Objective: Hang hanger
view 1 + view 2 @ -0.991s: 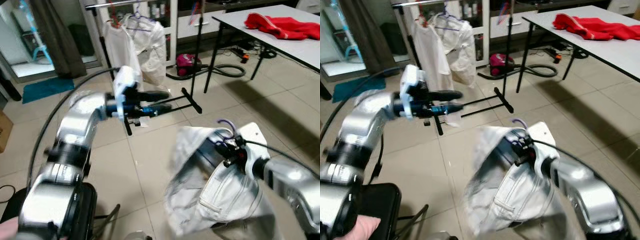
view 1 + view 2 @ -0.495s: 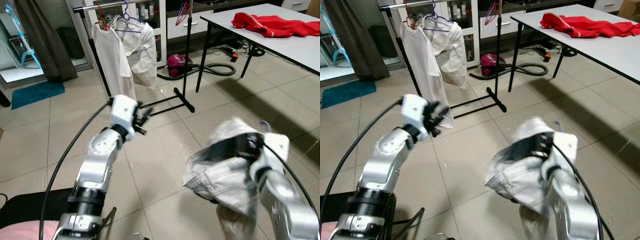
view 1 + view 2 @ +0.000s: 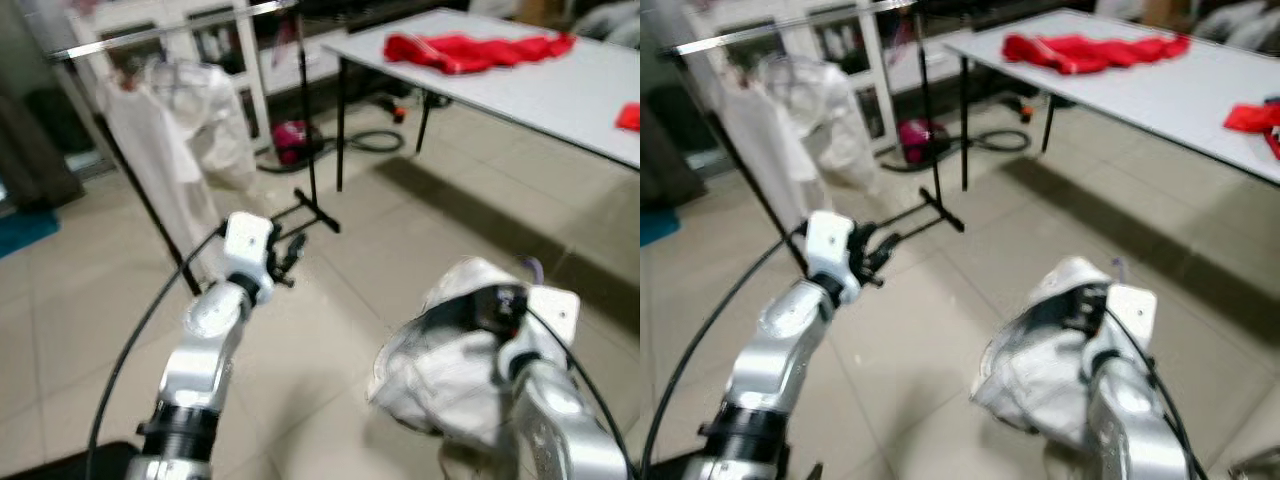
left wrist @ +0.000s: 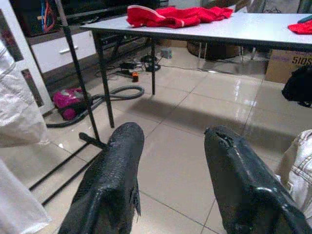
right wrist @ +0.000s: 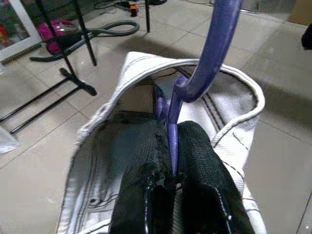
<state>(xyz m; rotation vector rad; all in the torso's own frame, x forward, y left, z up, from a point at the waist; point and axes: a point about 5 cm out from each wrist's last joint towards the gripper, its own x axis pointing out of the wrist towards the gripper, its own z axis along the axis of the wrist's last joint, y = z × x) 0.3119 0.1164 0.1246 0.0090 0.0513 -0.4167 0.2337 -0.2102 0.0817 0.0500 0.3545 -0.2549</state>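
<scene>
The right tool (image 5: 170,170) is pinched tight on the neck of the purple hanger (image 5: 214,44), a pale garment (image 3: 440,370) draped from it, low before the robot. The rail (image 3: 170,30) stands well ahead and to the left, running crosswise, so I'd say the hook must travel up and forward-left. The left tool (image 4: 170,161), parted and empty, reaches toward the rack.

We see a purple hanger (image 5: 214,44) carrying a pale grey-white denim garment (image 5: 107,146) with dark stitching. Red clothes (image 4: 170,14) lie on the grey-white bench (image 4: 253,31). The floor tiles (image 4: 175,161) are beige; the vacuum (image 4: 68,103) looks magenta, though blurred. Black pincer fingers (image 4: 109,190).
</scene>
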